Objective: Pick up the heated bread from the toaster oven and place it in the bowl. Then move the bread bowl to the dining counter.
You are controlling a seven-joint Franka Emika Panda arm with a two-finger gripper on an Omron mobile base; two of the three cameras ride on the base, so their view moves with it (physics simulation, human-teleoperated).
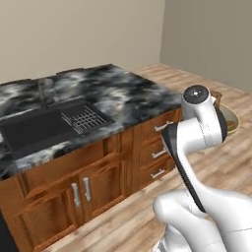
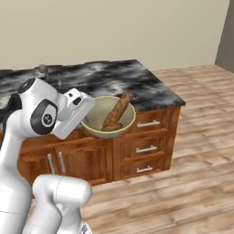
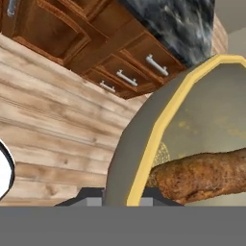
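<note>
Second part of the task in hand, by judgement: bread (image 2: 116, 113) already lying in the bowl (image 2: 108, 119), one end leaning up over the rim, and the bowl carried in the air toward the dining counter (image 2: 137, 84). Gripper (image 2: 82, 119) at the near left rim of the bowl, fingers closed tight on that rim, one inside and one outside as the hand view suggests. Bowl held in front of the wooden drawers (image 2: 148, 141), at about the level of the marbled top, not yet over it and not resting on anything. Sink (image 1: 37, 130) set into the left part of the top; free stone surface to its right.

Next move, probably: raise the bowl a little above the edge, bring it forward over the free stone, keep it level so the long bread stays inside, lower it, then open the fingers.
</note>
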